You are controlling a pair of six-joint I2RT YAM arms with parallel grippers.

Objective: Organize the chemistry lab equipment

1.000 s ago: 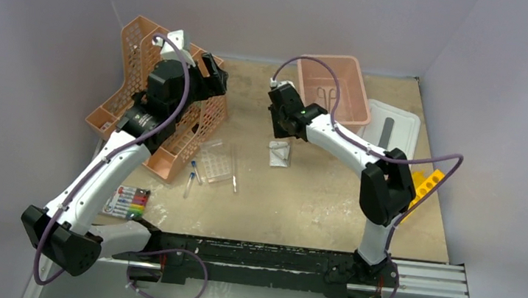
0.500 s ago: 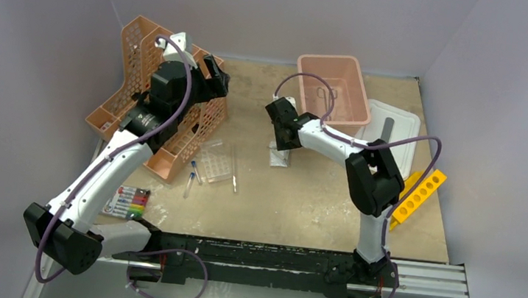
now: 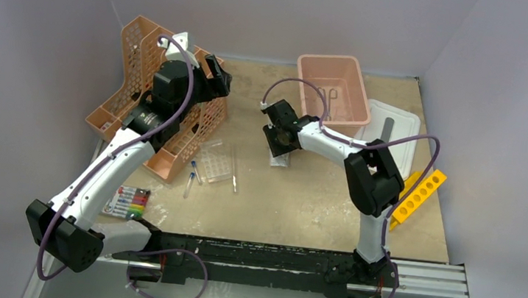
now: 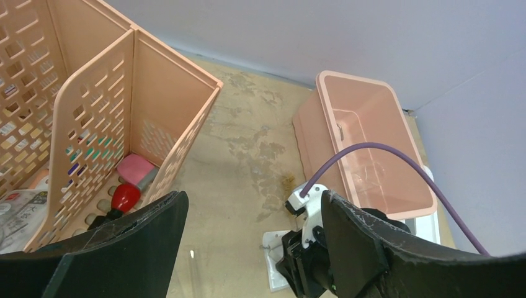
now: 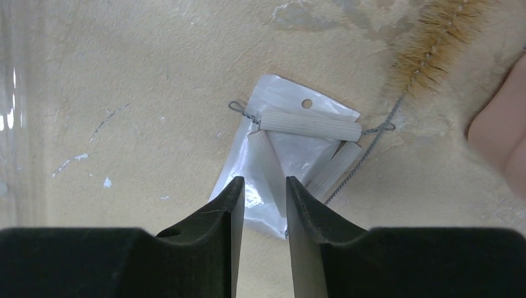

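A small clear bag (image 5: 291, 155) under a wire triangle with pale tubes lies on the table; it also shows in the top view (image 3: 279, 156). My right gripper (image 5: 263, 186) hangs just above the bag's near edge, jaws a narrow gap apart, touching nothing that I can see; in the top view it is at the table's middle (image 3: 279, 140). My left gripper (image 4: 248, 248) is wide open and empty, held high beside the orange organiser (image 3: 150, 93). A clear tube rack (image 3: 216, 162), blue-capped tubes (image 3: 191, 175) and a glass rod (image 3: 234, 177) lie left of the bag. Metal forceps (image 3: 328, 94) lie in the pink bin (image 3: 353, 114).
A bristle brush (image 5: 434, 37) lies just beyond the bag, near the pink bin's wall (image 5: 502, 136). A white tray (image 3: 405, 134) and a yellow holed rack (image 3: 419, 195) are at the right. A marker pack (image 3: 128, 201) lies front left. The organiser holds a red item (image 4: 124, 197).
My right gripper has moved down to just over the clear bag. My left arm has barely moved.
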